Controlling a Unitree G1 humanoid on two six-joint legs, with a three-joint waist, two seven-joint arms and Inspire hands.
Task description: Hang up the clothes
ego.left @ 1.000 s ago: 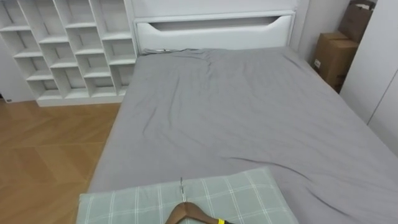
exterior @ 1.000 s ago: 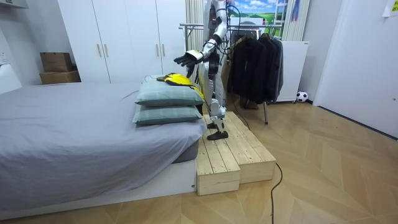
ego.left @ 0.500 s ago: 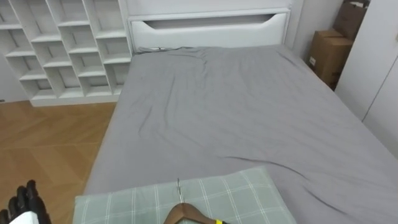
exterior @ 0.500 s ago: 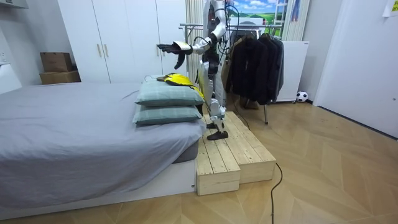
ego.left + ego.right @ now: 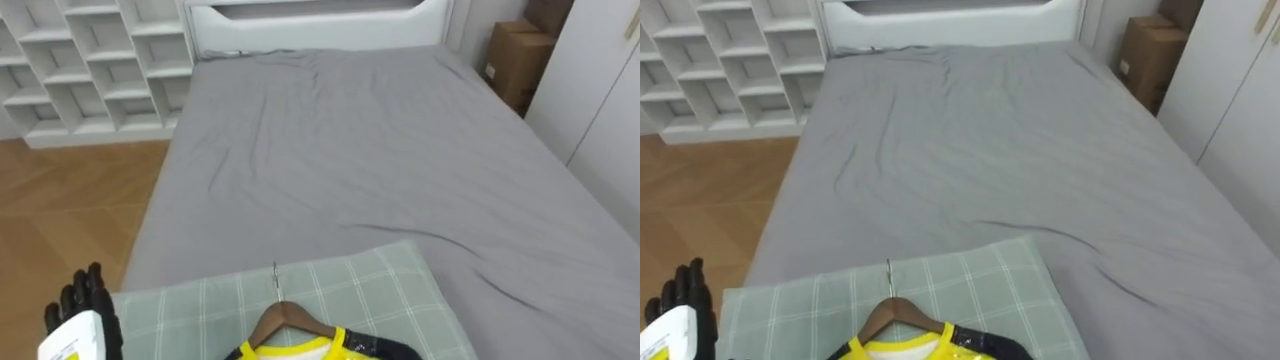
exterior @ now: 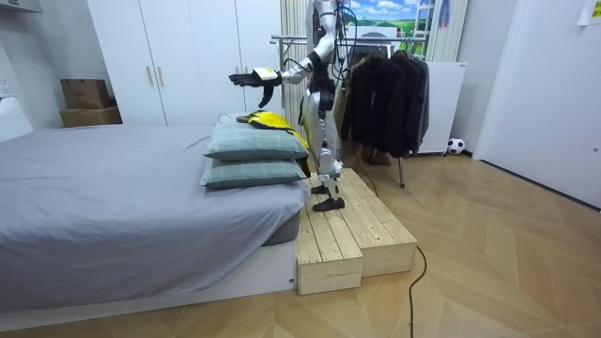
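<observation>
A yellow garment (image 5: 292, 349) on a wooden hanger (image 5: 283, 319) lies on a green checked pillow (image 5: 385, 300), right below me; the hanger's metal hook points toward the headboard. In the room view the garment (image 6: 269, 119) tops two stacked pillows (image 6: 250, 142). My left hand (image 5: 84, 306) is raised at the lower left, beside the pillow's left end, open with fingers straight and holding nothing. In the room view that left hand (image 6: 247, 78) reaches out above the pillows.
I stand on a wooden platform (image 6: 348, 231) at the end of a grey bed (image 5: 380, 170). Behind me is a clothes rack (image 6: 386, 86) with dark garments. White cube shelves (image 5: 90, 60) stand left of the headboard, cardboard boxes (image 5: 515, 55) right, beside white wardrobe doors.
My view has tipped downward, bringing more of the hanger and the yellow garment in. My left hand has risen into view and stretched farther out over the pillows.
</observation>
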